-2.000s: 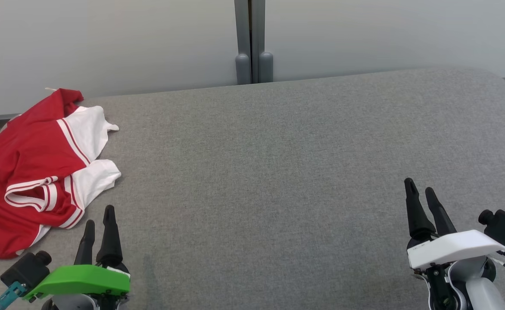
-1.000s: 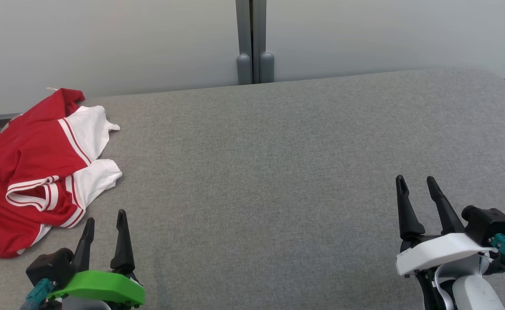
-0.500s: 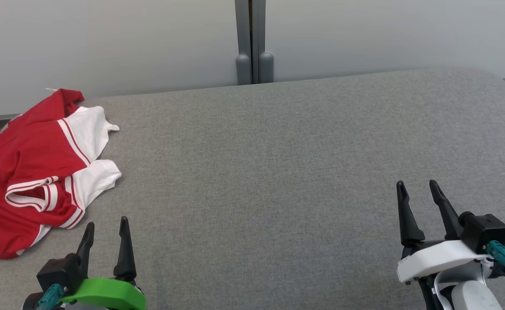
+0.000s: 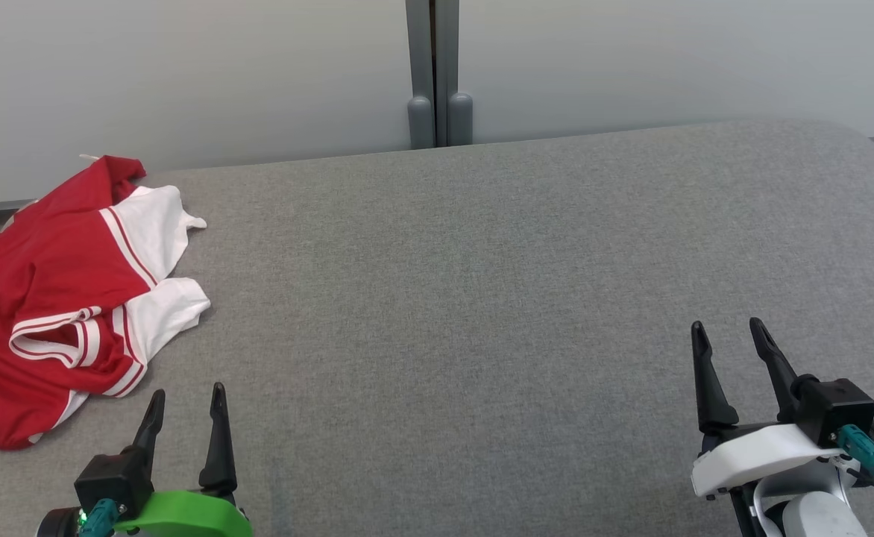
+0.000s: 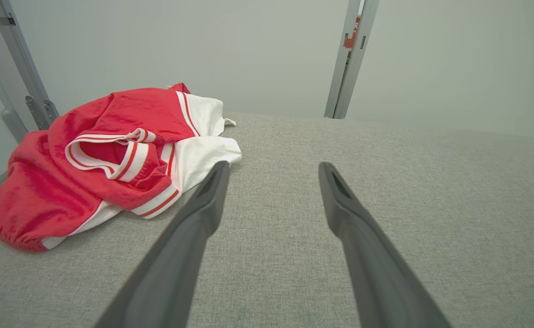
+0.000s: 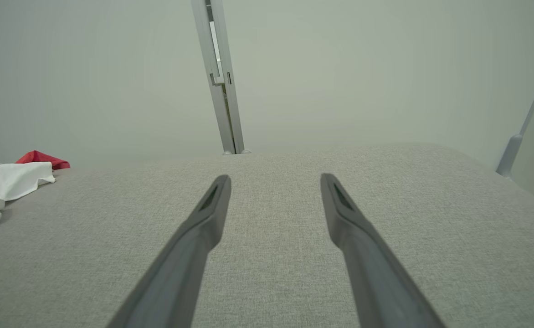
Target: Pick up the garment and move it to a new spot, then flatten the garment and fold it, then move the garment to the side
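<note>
Cloth in red and white, the garment (image 4: pixel 49 298), lies crumpled at the far left of the padded surface (image 4: pixel 482 298). It has striped ribbed bands on top and two white flaps pointing to the right, and its left part reaches the left edge of the surface. The left gripper (image 4: pixel 188 391) hovers at the near left, its two dark fingers spread apart and empty. The head view shows grey fabric between its fingertips and the near white flap, so they are near but not touching. The right gripper (image 4: pixel 727 325) is at the near right, well apart from the garment, and its fingers are also spread and empty.

Between the two grippers the surface is plain grey woven fabric, flat, with a rounded far right corner. Behind its far edge rise pale matte wall panels (image 4: pixel 183 74), and a grey metal post (image 4: pixel 435 74) stands upright between them at the middle. The left wrist view shows one more grey bar (image 5: pixel 16 68) at the far left, behind the garment. The right wrist view shows a slanted bar (image 6: pixel 522 132) at the far right.
</note>
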Tool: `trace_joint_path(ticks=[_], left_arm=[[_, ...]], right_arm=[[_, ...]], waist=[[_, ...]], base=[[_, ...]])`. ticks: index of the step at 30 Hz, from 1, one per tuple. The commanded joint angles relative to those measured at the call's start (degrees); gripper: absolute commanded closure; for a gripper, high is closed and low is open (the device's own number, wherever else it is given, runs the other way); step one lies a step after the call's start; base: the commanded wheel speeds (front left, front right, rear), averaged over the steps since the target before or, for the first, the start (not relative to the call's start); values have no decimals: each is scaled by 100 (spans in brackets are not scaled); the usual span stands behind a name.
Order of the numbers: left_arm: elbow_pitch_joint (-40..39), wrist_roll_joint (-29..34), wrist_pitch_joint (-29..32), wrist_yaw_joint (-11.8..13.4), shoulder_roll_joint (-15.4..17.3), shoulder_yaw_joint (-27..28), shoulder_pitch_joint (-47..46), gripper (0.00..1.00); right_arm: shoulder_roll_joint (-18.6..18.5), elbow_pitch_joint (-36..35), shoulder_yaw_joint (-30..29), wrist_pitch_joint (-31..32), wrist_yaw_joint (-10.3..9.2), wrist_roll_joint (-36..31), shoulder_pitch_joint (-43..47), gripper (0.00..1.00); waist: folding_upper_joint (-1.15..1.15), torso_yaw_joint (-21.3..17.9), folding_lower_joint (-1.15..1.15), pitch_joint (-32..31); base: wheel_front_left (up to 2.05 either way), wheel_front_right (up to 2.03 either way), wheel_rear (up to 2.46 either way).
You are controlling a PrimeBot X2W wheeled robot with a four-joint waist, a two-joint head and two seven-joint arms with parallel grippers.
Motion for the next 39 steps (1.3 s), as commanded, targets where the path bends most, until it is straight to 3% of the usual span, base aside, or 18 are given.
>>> trace_joint_path(ticks=[1,18,33,39], left_arm=[[-7,158,-54,-37,-12,34,42,0],[123,804,-230,-161,-74,125,49,0],[200,898,-235,-172,-87,339,300,0],[150,874,-234,-196,-70,518,444,0]], right_arm=[[-25,-10,-9,-69,0,-112,48,0],[-25,-83,90,-237,0,-756,53,0],[-23,53,336,-250,0,-639,161,0],[-26,186,664,-250,-1,-563,-28,0]], waist=[[0,1,0,1],[0,176,0,4],[0,1823,0,-153],[0,2039,0,-95]], base=[[0,0,0],[0,0,0],[0,0,0],[0,0,0]])
